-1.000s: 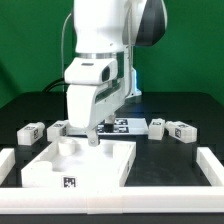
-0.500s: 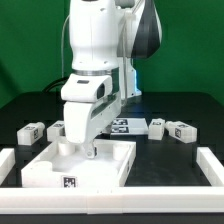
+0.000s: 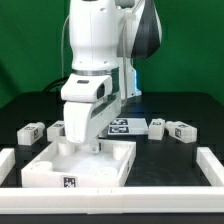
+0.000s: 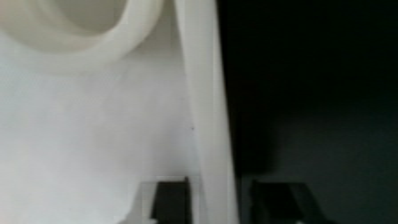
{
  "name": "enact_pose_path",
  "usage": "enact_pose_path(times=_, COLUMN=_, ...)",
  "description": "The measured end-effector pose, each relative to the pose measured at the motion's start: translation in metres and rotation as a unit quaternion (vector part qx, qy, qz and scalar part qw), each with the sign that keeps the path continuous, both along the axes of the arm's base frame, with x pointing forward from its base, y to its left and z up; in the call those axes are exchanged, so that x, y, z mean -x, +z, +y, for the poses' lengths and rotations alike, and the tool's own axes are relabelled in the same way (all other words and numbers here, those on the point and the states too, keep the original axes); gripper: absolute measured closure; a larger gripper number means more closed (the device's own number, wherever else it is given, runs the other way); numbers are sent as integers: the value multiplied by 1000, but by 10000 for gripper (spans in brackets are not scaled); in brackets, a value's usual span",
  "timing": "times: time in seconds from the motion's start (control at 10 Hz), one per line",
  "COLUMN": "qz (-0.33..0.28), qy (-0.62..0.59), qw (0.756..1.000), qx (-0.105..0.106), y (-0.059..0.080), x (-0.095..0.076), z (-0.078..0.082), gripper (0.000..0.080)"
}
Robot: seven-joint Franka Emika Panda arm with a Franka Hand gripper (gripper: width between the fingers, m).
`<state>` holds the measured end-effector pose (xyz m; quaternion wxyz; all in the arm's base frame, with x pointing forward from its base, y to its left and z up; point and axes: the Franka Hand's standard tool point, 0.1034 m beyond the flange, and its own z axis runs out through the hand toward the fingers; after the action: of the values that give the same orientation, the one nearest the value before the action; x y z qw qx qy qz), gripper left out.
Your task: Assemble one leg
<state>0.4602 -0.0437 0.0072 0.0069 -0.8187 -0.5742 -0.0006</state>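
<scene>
Exterior view: four legs of one kind lie on the dark table behind one large white panel. A leg and a second leg lie toward the exterior view's left. A third leg and a fourth leg lie toward its right, with the marker board between the pairs. None of the four is held. The second leg is nearest the gripper, just behind it and partly hidden by the hand; the others sit well apart from it. The single arm stands upright over the panel's far edge, the hand pointing straight down. Wrist view: the gripper shows two dark fingertips, one on each side of the panel's raised edge. One is over the panel, the other over the table. I cannot tell whether they pinch that edge. One round socket shows; no leg is in this view.
</scene>
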Motion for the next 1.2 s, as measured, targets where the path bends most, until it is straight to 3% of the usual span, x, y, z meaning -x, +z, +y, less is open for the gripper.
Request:
enact_pose_path(times=0.1, qz=-1, qy=-1, qw=1000, qx=0, y=0, x=0, z=0, gripper=673)
enact_pose_path(times=0.2, qz=-1, qy=-1, qw=1000, qx=0, y=0, x=0, z=0, gripper=744)
enact_pose_path(times=1.0, qz=-1, qy=4, qw=1000, qx=0, y=0, x=0, z=-1, gripper=742)
enact_pose_path(times=1.2, qz=-4, qy=98, qw=995, qx=7, y=1, x=-5, z=3, gripper=742)
